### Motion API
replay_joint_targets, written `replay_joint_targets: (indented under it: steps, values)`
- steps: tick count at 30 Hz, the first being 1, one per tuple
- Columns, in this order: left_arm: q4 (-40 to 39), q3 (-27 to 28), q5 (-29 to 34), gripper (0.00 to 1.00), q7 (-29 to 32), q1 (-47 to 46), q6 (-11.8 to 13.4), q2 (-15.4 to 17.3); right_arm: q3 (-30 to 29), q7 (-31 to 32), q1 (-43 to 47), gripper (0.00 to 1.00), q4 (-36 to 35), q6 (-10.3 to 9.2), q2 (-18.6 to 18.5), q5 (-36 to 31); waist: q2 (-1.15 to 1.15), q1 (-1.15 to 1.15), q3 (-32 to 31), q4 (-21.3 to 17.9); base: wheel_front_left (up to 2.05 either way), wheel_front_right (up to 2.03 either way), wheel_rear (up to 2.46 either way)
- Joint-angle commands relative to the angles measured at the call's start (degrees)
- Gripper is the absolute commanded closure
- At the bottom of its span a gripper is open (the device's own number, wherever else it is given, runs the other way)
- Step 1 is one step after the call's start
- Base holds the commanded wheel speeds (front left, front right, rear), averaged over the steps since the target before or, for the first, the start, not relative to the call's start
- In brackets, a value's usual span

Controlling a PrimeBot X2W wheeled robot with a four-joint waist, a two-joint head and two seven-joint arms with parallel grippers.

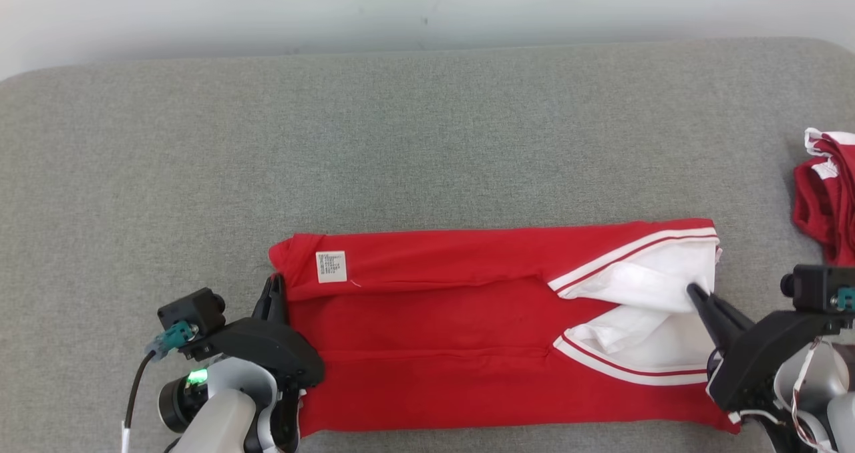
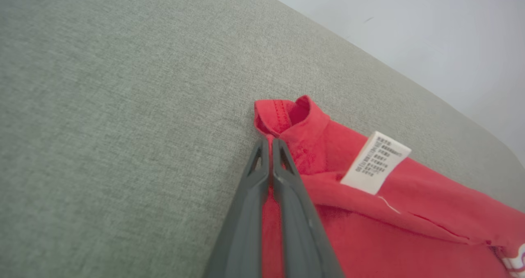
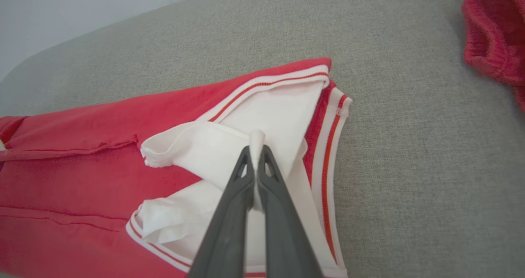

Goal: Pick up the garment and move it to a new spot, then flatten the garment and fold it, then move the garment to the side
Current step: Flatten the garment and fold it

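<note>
The garment (image 1: pixel 467 326) is a red jersey lying folded into a long band on the grey fabric surface, with a white label (image 1: pixel 331 266) near its left end and white striped-trim panels at its right end. My left gripper (image 1: pixel 274 291) is shut at the left end; in the left wrist view its tips (image 2: pixel 266 142) pinch the red edge just below a curled corner (image 2: pixel 287 114). My right gripper (image 1: pixel 692 290) is shut on a fold of the white panel, and a tuft of white cloth (image 3: pixel 257 138) sticks up between the fingertips.
A second red piece of clothing with white trim (image 1: pixel 827 199) lies bunched at the right edge, also in the right wrist view (image 3: pixel 494 40). The grey padded surface (image 1: pixel 427 139) stretches wide behind the garment to a rounded back edge against a pale wall.
</note>
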Motion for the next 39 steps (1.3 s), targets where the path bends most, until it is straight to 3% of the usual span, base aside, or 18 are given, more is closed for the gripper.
replay_joint_targets:
  steps: [1, 3, 4, 5, 9, 10, 11, 17, 20, 24, 29, 34, 39]
  values:
    - [0.06, 0.1, -0.47, 0.79, -0.2, 0.7, 0.24, 0.22, -0.49, 0.58, 0.91, 1.0, -0.67, -0.15, 0.14, -0.52, 0.0, 0.01, -0.08, -0.04, 0.0, 0.0, 0.0]
    - [0.12, 0.04, -0.47, 0.51, -0.13, 1.22, 0.36, 0.38, -1.32, 1.85, 2.28, 1.0, -1.97, -0.15, 0.77, -1.38, 0.0, 0.01, -0.22, -0.1, 0.0, 0.0, 0.0]
    - [0.13, 0.04, -0.6, 0.13, 0.0, 1.51, 0.4, 0.44, -1.7, 2.43, 2.81, 1.0, -2.4, -0.15, 1.01, -1.93, 0.0, 0.01, -0.29, -0.12, 0.0, 0.0, 0.0]
    - [0.14, 0.04, -0.63, 0.0, 0.08, 1.74, 0.43, 0.53, -1.93, 3.11, 3.37, 1.0, -2.83, -0.15, 1.43, -2.26, 0.0, 0.01, -0.37, -0.15, 0.0, 0.0, 0.0]
    - [0.03, 0.05, -1.11, 0.0, -0.01, 2.69, 0.18, 0.56, -2.9, 5.81, 5.18, 1.0, -3.9, -0.15, 2.76, -3.18, 0.0, 0.01, -0.83, -0.04, 0.0, 0.0, 0.0]
    - [-0.27, 0.18, -1.18, 0.0, -0.65, 2.9, -0.06, 0.6, -3.24, 6.27, 5.48, 0.18, -4.26, -0.15, 3.02, -3.5, 0.0, 0.01, -0.98, 0.0, 0.0, 0.0, 0.0]
    - [-0.66, 0.08, -0.93, 0.0, -1.02, 3.21, -0.49, 0.81, -3.88, 6.42, 5.65, 0.0, -4.47, -0.15, 3.55, -3.78, 0.0, 0.01, -1.14, 0.04, 0.0, 0.0, 0.0]
    - [-5.67, 1.54, 2.44, 0.0, -4.66, 6.35, -3.16, 2.84, -5.66, 6.43, 6.08, 0.0, -6.22, -0.15, 5.2, -5.58, 0.0, 0.01, -2.12, 0.48, 0.0, 0.0, 0.0]
    - [-11.63, 4.61, 7.48, 0.0, -5.08, 8.28, -4.6, 4.18, -7.22, 6.44, 6.63, 0.0, -6.77, -0.15, 5.7, -6.32, 0.0, 0.01, -2.91, 1.0, 0.0, 0.0, 0.0]
    - [-20.8, 10.78, 15.99, 0.0, -5.02, 13.71, -7.4, 2.64, -9.74, 6.42, 7.1, 0.0, -7.33, -0.15, 6.5, -6.99, 0.0, 0.01, -3.97, 1.79, 0.0, 0.0, 0.0]
    - [-27.1, 16.57, 24.36, 0.0, -5.03, 18.54, -12.81, -0.11, -11.98, 7.07, 6.6, 0.0, -6.1, -0.15, 6.92, -7.96, 0.0, 0.01, -4.83, 2.51, 0.0, 0.0, 0.0]
    - [-28.03, 20.49, 29.58, 0.0, -5.04, 21.51, -16.77, -2.02, -13.95, 6.36, 4.89, 0.0, -2.11, -0.15, 7.35, -10.25, 0.0, 0.01, -4.87, 2.89, 0.0, 0.0, 0.0]
    - [-28.13, 22.27, 31.88, 0.0, -5.05, 23.13, -18.19, -2.91, -14.98, 5.31, 3.22, 0.0, 1.49, -0.15, 8.02, -10.89, 0.0, 0.01, -4.53, 3.21, 0.0, 0.0, 0.0]
